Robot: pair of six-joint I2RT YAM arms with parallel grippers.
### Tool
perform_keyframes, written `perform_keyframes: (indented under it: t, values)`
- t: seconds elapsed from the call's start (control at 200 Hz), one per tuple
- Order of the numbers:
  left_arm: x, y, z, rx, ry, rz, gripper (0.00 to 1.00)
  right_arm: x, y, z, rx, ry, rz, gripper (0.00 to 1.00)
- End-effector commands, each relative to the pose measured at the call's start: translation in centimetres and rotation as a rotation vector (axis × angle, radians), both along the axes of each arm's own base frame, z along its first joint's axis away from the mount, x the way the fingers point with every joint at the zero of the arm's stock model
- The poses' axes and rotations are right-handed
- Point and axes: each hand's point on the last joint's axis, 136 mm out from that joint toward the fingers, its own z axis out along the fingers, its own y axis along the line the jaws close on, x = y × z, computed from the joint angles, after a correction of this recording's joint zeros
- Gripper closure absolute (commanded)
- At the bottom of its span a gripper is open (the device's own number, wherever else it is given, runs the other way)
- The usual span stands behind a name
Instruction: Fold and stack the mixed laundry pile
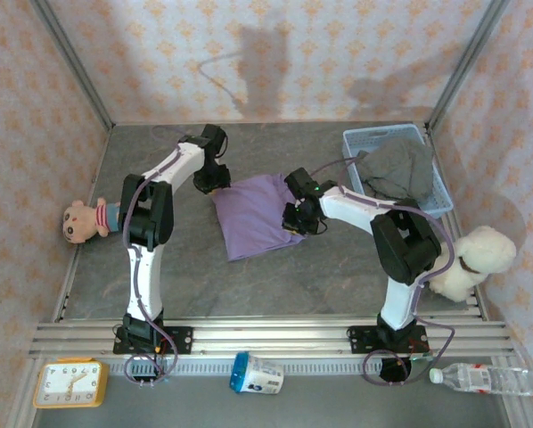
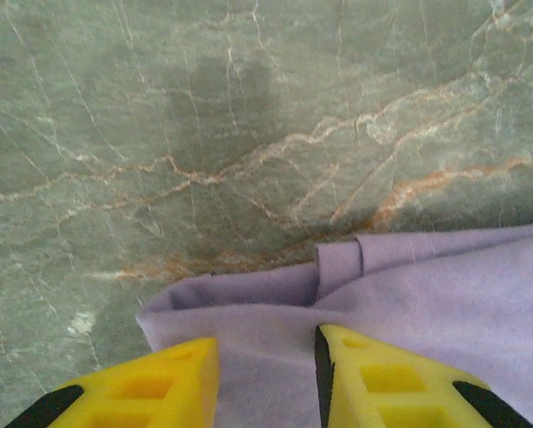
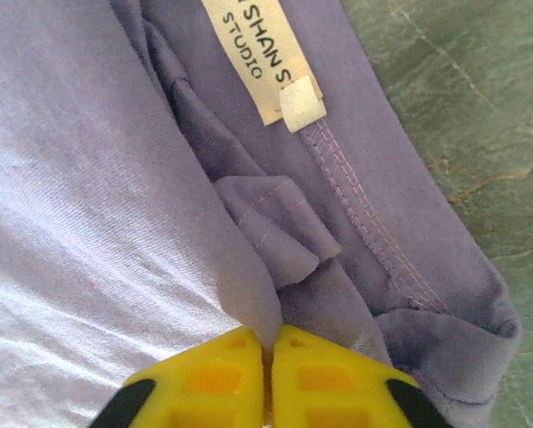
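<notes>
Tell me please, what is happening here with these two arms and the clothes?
Both arms are working on the lilac shirt, which lies partly folded on the table. The right claw is shut on a fold of cloth near the collar label. The left claw is open, with its fingers apart over the shirt's far corner. The grey trousers lie heaped in the blue basket at the far right, not yet folded.

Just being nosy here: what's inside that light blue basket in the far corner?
A grey-brown garment lies heaped in the basket, hiding most of its inside. Anything beneath the cloth, and the basket's floor, is covered, so I cannot tell what else is there.
</notes>
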Motion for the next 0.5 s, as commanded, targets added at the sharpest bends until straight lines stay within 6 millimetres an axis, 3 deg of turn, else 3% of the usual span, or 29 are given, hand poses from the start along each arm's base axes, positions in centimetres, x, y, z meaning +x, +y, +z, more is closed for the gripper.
perform_keyframes:
  t: [0.0, 0.115, 0.215, 0.335, 0.495]
  values:
    - [-0.7, 0.3, -1.9, 0.023, 0.061, -0.009, 0.67, 0.0, -0.6, 2.3, -0.014, -0.029, -0.017, 0.98]
    - [-1.3, 0.3, -3.5, 0.020, 0.104, -0.007, 0.68, -0.2, -2.1, 3.8, -0.036, -0.043, -0.039, 1.00]
    - [-2.0, 0.3, -4.7, 0.028, 0.145, -0.016, 0.68, -0.3, -4.0, 3.9, -0.051, -0.045, -0.073, 1.00]
    - [-2.7, 0.4, -5.8, 0.045, 0.181, -0.034, 0.68, -0.2, -5.9, 1.8, -0.066, -0.022, -0.126, 1.00]
    - [-3.3, 0.5, -6.3, 0.056, 0.199, -0.052, 0.68, 0.9, -7.1, -1.5, -0.107, 0.011, -0.141, 1.00]
